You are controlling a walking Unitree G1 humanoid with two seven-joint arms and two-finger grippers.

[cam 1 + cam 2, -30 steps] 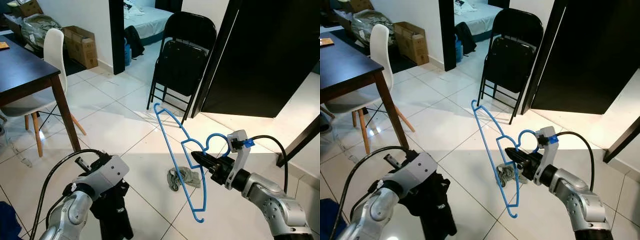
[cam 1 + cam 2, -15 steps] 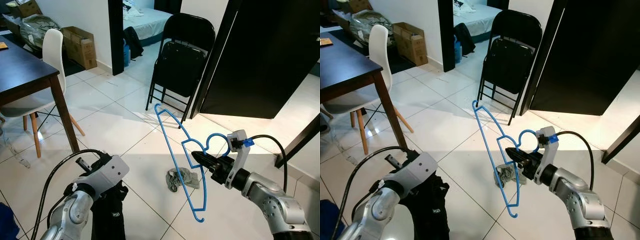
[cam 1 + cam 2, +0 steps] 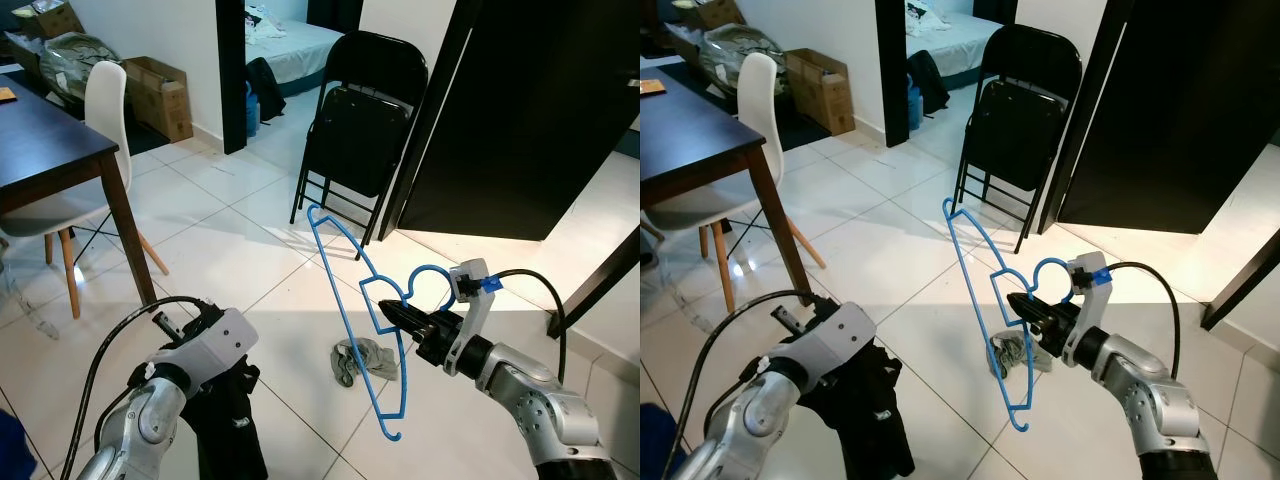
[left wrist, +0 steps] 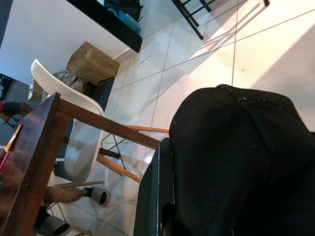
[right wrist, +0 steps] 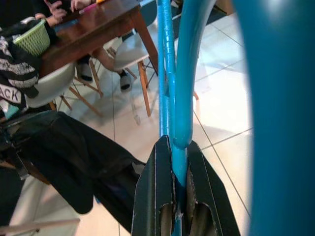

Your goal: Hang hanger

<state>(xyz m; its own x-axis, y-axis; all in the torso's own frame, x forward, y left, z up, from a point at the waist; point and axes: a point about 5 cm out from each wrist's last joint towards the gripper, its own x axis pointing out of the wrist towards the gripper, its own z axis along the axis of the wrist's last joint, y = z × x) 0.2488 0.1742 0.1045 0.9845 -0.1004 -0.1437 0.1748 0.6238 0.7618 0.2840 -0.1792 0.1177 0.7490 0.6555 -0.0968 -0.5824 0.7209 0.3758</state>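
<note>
A blue plastic hanger (image 3: 358,320) hangs tilted in the air over the white tiled floor, hook end near my right arm. My right gripper (image 3: 392,316) is shut on the hanger's neck; in the right wrist view its fingers (image 5: 153,189) pinch the blue bar (image 5: 179,98). My left gripper (image 3: 222,392) is low at the left, shut on a black garment (image 3: 228,430) that droops from it. In the left wrist view the black garment (image 4: 236,167) covers the right finger.
A black folding chair (image 3: 358,130) stands ahead by a dark open door (image 3: 520,110). A grey rag (image 3: 362,360) lies on the floor under the hanger. A dark wooden table (image 3: 50,130) and white chair (image 3: 100,110) are at the left. People sit at the table (image 5: 83,29).
The camera has shifted slightly forward. The hanger and both grippers hold nearly the same pose, the right gripper sitting a touch further left.
</note>
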